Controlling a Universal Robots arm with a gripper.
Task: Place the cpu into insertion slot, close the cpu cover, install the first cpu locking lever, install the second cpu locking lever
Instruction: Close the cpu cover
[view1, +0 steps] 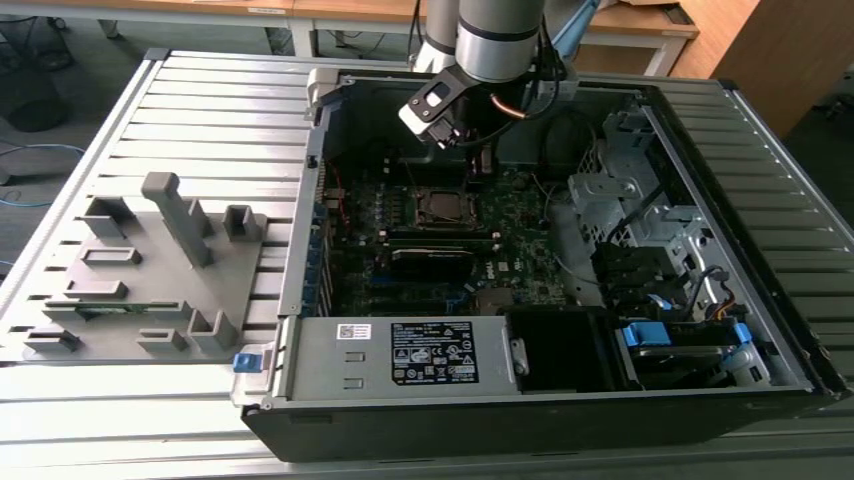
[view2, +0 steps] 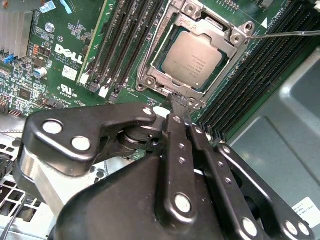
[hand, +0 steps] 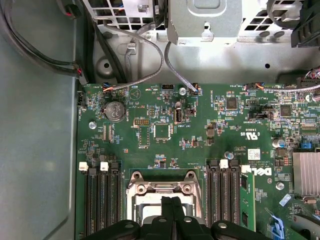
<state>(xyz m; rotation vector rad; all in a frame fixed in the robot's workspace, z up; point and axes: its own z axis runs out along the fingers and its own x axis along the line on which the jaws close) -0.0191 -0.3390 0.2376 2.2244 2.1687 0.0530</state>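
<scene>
Cpu (view2: 192, 56) sits in the slot (view1: 445, 207) on the green board (hand: 200, 125), with the cover (view2: 151, 62) lying flat around it — its grey top shows through the window. The gripper (view2: 179, 102) hangs right at the cover's edge, its fingers pressed narrow together with nothing between them — a thin lever (view2: 290, 34) sticks out beside the slot.

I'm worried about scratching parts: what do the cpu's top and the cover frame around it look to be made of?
The cpu has a grey metal lid with a matte, faintly brushed finish, giving a soft sheen rather than sharp glints. The cpu cover looks like thin stamped steel, bright silver, and its edges catch highlights. The exact alloys cannot be told.
</scene>
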